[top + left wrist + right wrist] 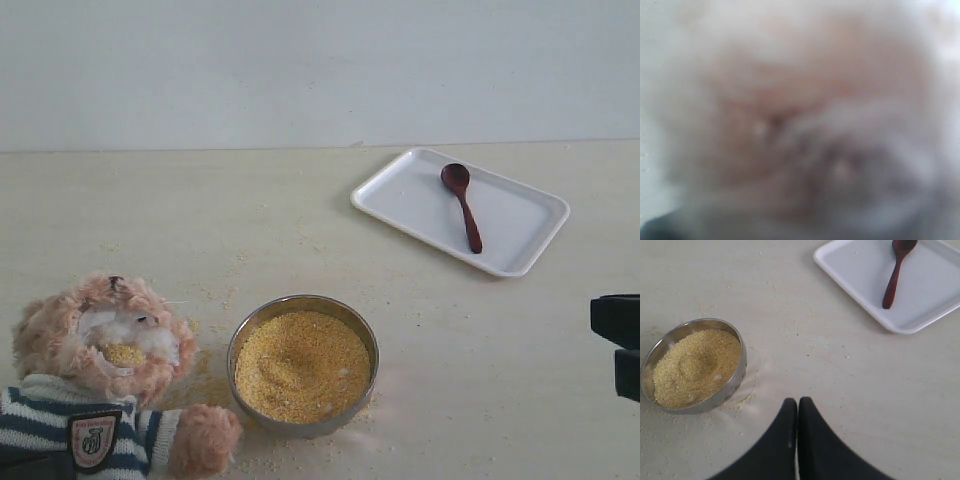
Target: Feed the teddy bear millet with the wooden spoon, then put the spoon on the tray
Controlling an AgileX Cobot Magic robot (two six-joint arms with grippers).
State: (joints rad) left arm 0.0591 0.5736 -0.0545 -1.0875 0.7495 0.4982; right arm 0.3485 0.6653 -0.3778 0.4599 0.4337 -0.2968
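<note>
The spoon lies on the tray near the counter's far right edge, well apart from the closed right claw. The left claw is partly open, most likely gripping the teddy bear.

The right claw hangs over the table at the scene's right edge. Well to its left stands the bowl, holding the millet. The teddy bear lies just beyond the bowl, farthest from the claw. Behind the claw and leftward, the wooden spoon lies on the tray.
</note>
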